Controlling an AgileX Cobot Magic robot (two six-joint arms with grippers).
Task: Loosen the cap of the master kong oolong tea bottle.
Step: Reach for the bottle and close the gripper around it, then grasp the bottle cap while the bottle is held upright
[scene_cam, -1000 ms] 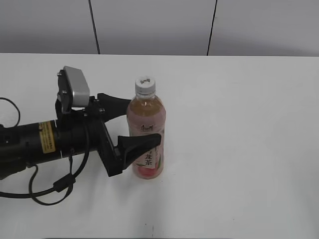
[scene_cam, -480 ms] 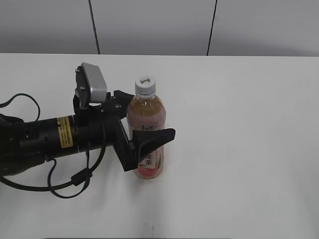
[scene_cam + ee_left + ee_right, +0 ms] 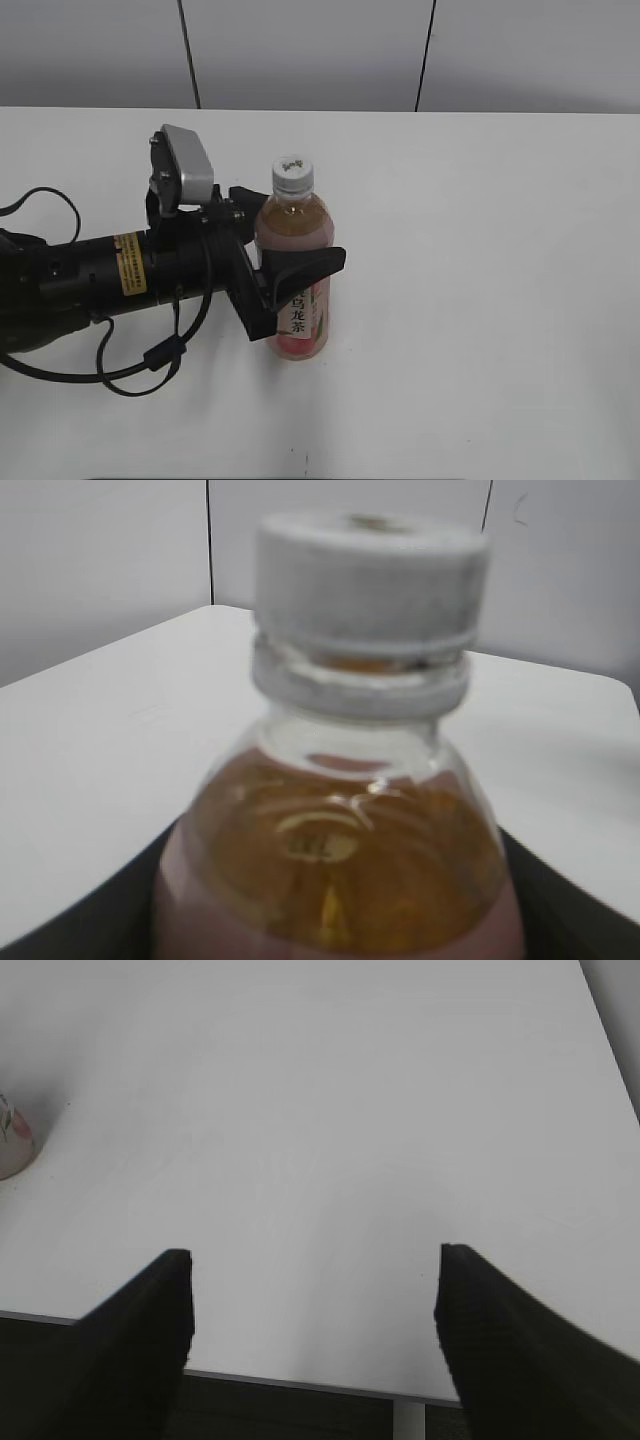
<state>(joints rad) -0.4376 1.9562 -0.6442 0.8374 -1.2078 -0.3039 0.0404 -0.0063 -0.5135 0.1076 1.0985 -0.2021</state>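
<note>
The white table (image 3: pixel 480 300) carries one upright bottle (image 3: pixel 292 240) of pinkish-amber tea, standing near the middle, left of centre. The left arm (image 3: pixel 90 285) lies low across the table from the left, and its claw (image 3: pixel 285 240) is clenched on the bottle's body at label height, one finger behind it and one across the front. The right claw (image 3: pixel 310 1310) hangs spread and empty over bare table, well apart from the bottle, whose base just shows at the left edge of that view. The white cap (image 3: pixel 293 172) sits untouched on top, close and blurred in the left wrist view.

Likely trouble: a soft thin bottle may twist or squash in the hold when the cap is turned, or tip if the grip is low and slack.

Against half a second ago, the front finger has drawn in tight against the label; the bottle has not shifted.
</note>
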